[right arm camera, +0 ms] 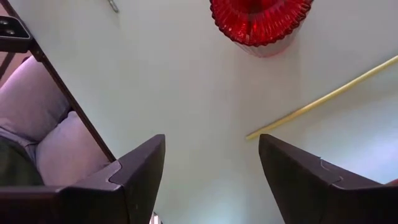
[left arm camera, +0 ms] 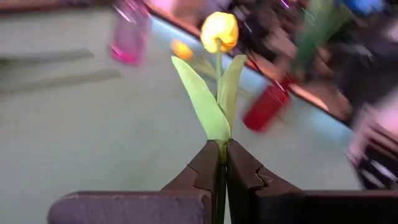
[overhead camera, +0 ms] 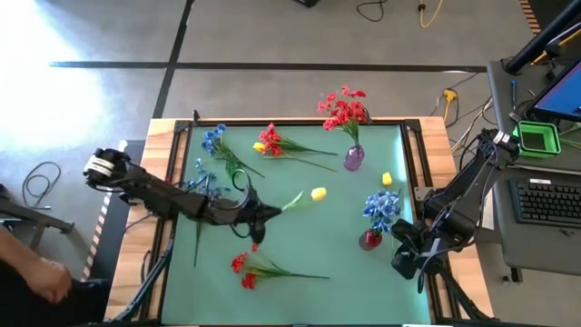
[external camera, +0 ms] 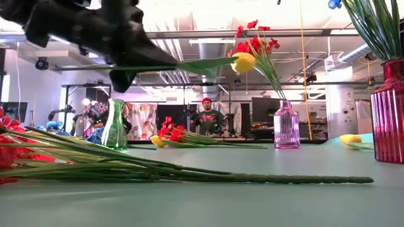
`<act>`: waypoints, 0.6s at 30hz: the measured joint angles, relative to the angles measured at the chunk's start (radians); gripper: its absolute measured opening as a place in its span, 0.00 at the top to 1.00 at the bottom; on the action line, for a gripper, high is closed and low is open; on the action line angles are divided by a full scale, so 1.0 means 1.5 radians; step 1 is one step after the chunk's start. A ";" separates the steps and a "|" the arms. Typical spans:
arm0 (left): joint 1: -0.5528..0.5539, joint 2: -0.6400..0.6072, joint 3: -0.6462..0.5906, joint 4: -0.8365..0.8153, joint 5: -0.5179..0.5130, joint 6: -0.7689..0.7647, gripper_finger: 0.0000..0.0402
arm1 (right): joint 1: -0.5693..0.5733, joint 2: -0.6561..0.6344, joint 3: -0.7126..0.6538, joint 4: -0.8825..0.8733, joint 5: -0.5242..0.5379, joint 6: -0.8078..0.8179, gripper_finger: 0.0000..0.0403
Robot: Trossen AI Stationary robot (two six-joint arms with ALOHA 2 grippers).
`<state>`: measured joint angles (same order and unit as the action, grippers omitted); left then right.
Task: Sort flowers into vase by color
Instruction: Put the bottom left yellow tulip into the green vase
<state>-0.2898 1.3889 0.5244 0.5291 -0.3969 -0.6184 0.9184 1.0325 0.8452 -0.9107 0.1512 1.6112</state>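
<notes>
Green desk (overhead camera: pixel 300 245) has flowers scattered around, and your left gripper (left arm camera: pixel 222 163) has its fingers clamped on a yellow tulip (left arm camera: pixel 219 31) stem, holding it above mid-desk. Your right gripper (right arm camera: pixel 211 171) waits, fingers spread, by the red vase (right arm camera: pixel 260 20) of blue blooms.

- The left tool (overhead camera: pixel 269 216) holds a tulip (overhead camera: pixel 317 193) above mid-counter (overhead camera: pixel 309 245).
- One vase (overhead camera: pixel 353 158) stands behind, another (overhead camera: pixel 370 239) to the right near the waiting right tool (overhead camera: pixel 406 263).
- Loose flowers (overhead camera: pixel 250 266) lie in front.

Yellow tulip (left arm camera: pixel 219 31), green stem (left arm camera: pixel 219 78)
</notes>
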 joint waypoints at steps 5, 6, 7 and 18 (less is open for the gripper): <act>-0.014 -0.011 -0.036 -0.085 0.071 -0.010 1.00 | 0.000 0.000 0.000 0.003 0.004 -0.004 0.39; -0.014 -0.008 -0.040 -0.102 0.065 -0.020 1.00 | 0.000 0.000 0.000 0.003 0.005 -0.007 0.39; -0.012 -0.004 -0.043 -0.116 0.062 -0.033 1.00 | 0.000 0.000 0.000 0.003 0.005 -0.008 0.39; -0.011 0.067 0.011 -0.299 0.061 -0.048 1.00 | 0.000 0.000 0.000 0.005 0.005 -0.009 0.37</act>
<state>-0.3058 1.4887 0.5409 0.0813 -0.3058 -0.6903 0.9184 1.0325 0.8452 -0.9039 0.1593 1.5970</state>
